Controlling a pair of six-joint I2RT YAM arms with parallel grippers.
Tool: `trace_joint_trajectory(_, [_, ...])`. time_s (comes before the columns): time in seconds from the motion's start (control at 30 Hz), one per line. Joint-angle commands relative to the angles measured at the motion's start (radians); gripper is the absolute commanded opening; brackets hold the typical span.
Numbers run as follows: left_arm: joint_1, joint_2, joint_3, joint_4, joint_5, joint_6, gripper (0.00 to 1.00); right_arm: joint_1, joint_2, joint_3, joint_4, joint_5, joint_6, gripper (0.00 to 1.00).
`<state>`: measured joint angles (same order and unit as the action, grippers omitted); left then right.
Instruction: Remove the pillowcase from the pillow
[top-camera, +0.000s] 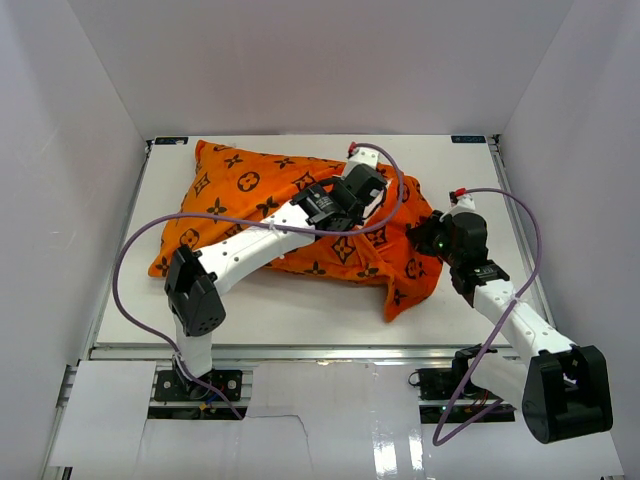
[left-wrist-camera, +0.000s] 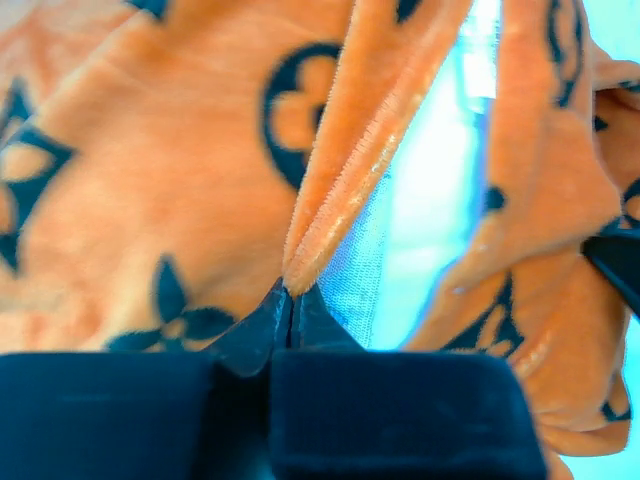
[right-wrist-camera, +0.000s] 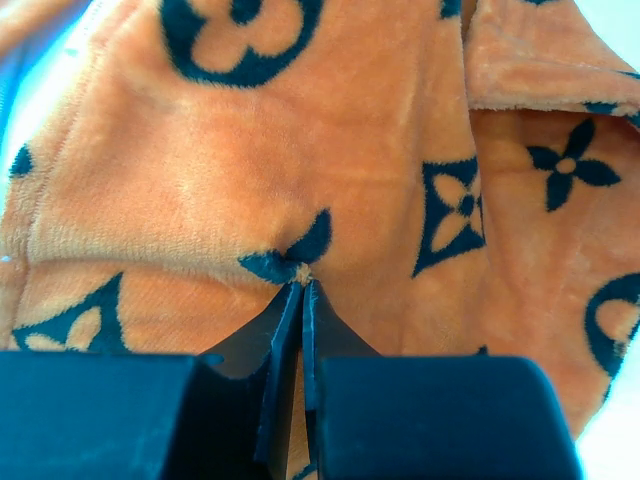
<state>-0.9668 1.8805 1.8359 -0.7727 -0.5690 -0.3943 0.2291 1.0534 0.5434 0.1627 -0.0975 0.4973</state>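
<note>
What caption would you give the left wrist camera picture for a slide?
The left hand pinches a folded edge of the orange pillowcase.

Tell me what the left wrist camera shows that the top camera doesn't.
Left wrist only: the left gripper pinched shut on a folded edge of the bright orange plush pillowcase, with pale woven fabric, probably the pillow, in the opening behind it. Top only: the whole case lying on the white table. Both: orange plush with black motifs, and at least part of the right gripper.

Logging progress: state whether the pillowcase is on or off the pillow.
On: the pillowcase bulges full; pillow shows only at its opening.
</note>
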Motion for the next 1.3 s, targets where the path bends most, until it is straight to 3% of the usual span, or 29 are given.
trace_joint_trajectory(0.0, [0.016, -0.09, -0.012, -0.002, -0.016, 0.017, 0.0, -0.01, -0.001, 0.0, -0.015, 0.082, -0.023, 0.08])
trace_joint_trajectory(0.3, [0.083, -0.144, -0.096, 0.029, -0.017, -0.004, 0.0, -0.068, -0.035, -0.01, -0.051, 0.088, -0.032, 0.08])
trace_joint_trajectory(0.43, [0.114, -0.195, -0.246, 0.085, 0.105, -0.02, 0.0, -0.108, -0.061, -0.008, -0.077, 0.082, -0.019, 0.08])
trace_joint_trajectory(0.5, [0.114, -0.239, -0.315, 0.189, 0.18, -0.002, 0.0, -0.106, -0.082, 0.016, -0.089, 0.055, -0.023, 0.08])
trace_joint_trajectory(0.6, [0.114, -0.271, -0.409, 0.282, 0.273, -0.005, 0.0, -0.09, -0.11, 0.055, -0.051, -0.066, -0.014, 0.24])
trace_joint_trajectory(0.63, [0.115, -0.273, -0.421, 0.292, 0.282, -0.014, 0.0, -0.062, -0.11, 0.076, -0.057, -0.076, -0.011, 0.36])
trace_joint_trajectory(0.7, [0.114, -0.276, -0.452, 0.317, 0.296, -0.017, 0.0, -0.016, -0.099, 0.159, -0.103, -0.035, -0.017, 0.48])
trace_joint_trajectory(0.8, [0.114, -0.282, -0.484, 0.338, 0.294, -0.023, 0.0, 0.085, -0.052, 0.26, -0.152, 0.094, -0.013, 0.82])
trace_joint_trajectory(0.83, [0.114, -0.291, -0.494, 0.345, 0.296, -0.025, 0.0, 0.136, -0.037, 0.279, -0.157, 0.137, -0.009, 0.86])
trace_joint_trajectory(0.93, [0.114, -0.3, -0.518, 0.38, 0.308, -0.028, 0.0, 0.25, 0.048, 0.361, -0.207, 0.261, 0.0, 0.94])
trace_joint_trajectory(1.03, [0.114, -0.297, -0.52, 0.386, 0.307, -0.037, 0.0, 0.344, 0.15, 0.458, -0.309, 0.434, 0.001, 0.95])
trace_joint_trajectory(1.27, [0.117, -0.31, -0.535, 0.369, 0.245, -0.072, 0.0, 0.378, 0.249, 0.417, -0.405, 0.61, 0.047, 0.9])
